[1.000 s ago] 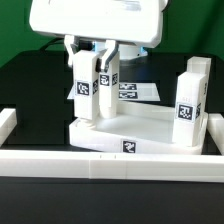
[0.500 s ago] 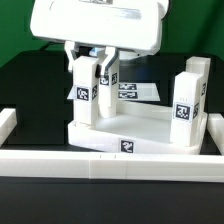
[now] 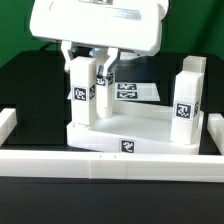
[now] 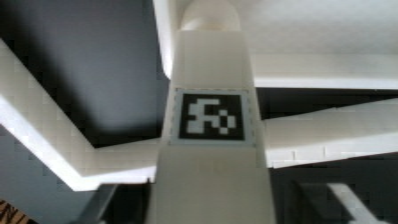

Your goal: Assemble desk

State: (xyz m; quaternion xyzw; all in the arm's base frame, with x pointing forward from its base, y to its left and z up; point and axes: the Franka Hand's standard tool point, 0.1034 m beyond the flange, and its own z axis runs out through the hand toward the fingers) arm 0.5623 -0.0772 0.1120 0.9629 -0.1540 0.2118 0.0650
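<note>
Four legs: two (image 3: 83, 88) stood at the gripper (image 3: 96, 68), two (image 3: 187, 98) at the exterior view's right.
Desk top (image 3: 135, 130): one, beneath them.
Gripper: fingers apparently parted, straddling a leg.
Marker board (image 3: 135, 92): one, behind.

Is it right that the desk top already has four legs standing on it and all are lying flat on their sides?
Not quite. The four legs stand upright on the desk top, not flat, as the exterior view shows: two by the gripper, two at that view's right.
</note>
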